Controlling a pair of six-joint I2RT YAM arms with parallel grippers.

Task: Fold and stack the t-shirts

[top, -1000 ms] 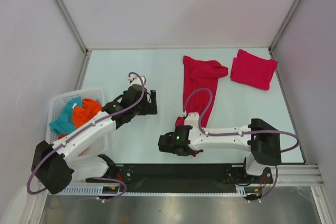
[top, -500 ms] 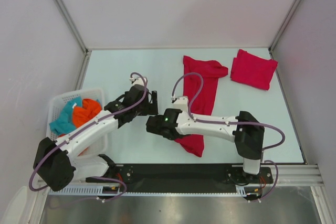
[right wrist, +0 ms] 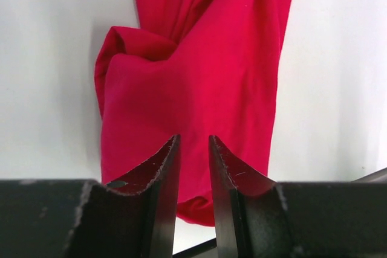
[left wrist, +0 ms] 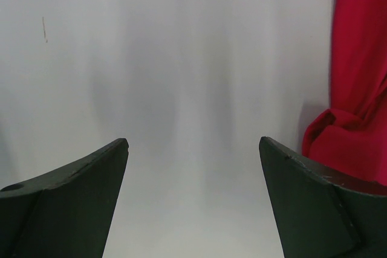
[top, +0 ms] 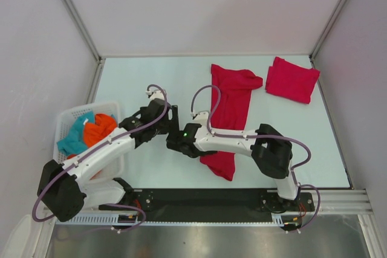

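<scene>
One folded shirt (top: 292, 80) lies at the far right of the table (top: 151, 83), apparently finished. One long shirt (top: 230, 113) stretches from far to near at the centre. It is narrowed to a strip with its near end bunched, so it looks half folded and is not yet stacked. The right gripper (right wrist: 193, 139) hovers over its near part, jaws narrowly apart and empty. The left gripper (left wrist: 193, 143) stands wide and empty over bare table. A basket (top: 63, 122) at the left holds teal and orange cloth.
</scene>
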